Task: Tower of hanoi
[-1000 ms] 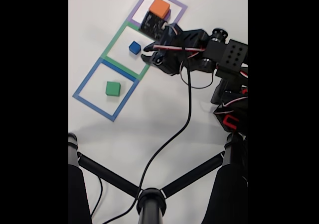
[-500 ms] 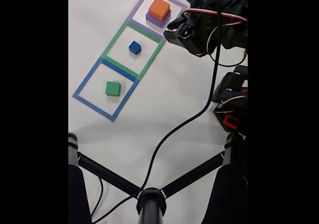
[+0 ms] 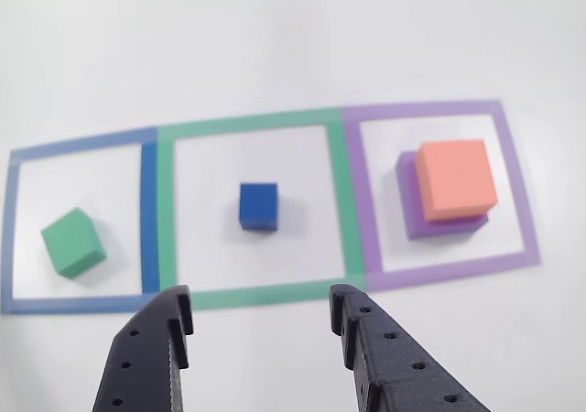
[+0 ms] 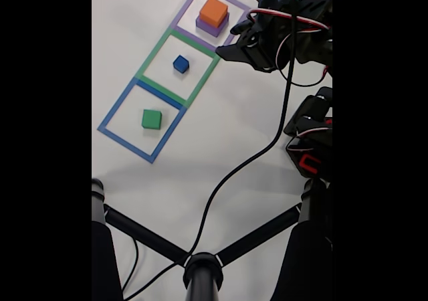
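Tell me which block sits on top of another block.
The salmon-orange block: it rests on the purple block inside the purple tape square. The blue cube and green block each lie alone on the table.

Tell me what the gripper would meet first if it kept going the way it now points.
Probably the blue cube: in the other view it sits centred beyond the open gripper, inside the green tape outline. Nothing else lies between, though depth is hard to judge.

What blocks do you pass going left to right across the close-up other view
Green block → blue cube → salmon-orange block, which sits on the purple block.
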Robot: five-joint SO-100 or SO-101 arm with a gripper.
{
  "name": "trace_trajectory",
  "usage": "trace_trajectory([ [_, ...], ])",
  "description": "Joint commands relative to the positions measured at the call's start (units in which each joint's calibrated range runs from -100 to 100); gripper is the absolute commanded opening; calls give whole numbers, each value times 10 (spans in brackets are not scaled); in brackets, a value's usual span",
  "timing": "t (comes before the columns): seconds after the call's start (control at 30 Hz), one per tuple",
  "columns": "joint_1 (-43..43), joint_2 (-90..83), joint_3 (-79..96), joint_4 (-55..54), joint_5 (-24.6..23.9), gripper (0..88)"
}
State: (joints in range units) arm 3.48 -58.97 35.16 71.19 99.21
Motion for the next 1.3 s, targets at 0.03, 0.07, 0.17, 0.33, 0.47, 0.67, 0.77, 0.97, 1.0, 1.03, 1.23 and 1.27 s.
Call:
trace_trajectory([
  [0.03, 10, -50, 140, -151, 8, 193],
  [0.07, 8, -52, 156, -168, 8, 202],
  [0.17, 4, -52, 193, -215, 8, 223],
  [0.33, 8, -45, 293, -355, 8, 257],
  [0.47, 15, -37, 407, -517, 8, 286],
  [0.67, 17, 22, 528, -738, 8, 301],
  [0.77, 18, 111, 569, -888, 8, 303],
  [0.97, 11, 268, 628, -1111, 8, 302],
  [1.0, 9, 287, 629, -1127, 8, 303],
  [1.03, 7, 312, 630, -1152, 8, 305],
  [1.23, 3, 461, 607, -1275, 8, 309],
  [1.27, 4, 482, 596, -1285, 8, 308],
])
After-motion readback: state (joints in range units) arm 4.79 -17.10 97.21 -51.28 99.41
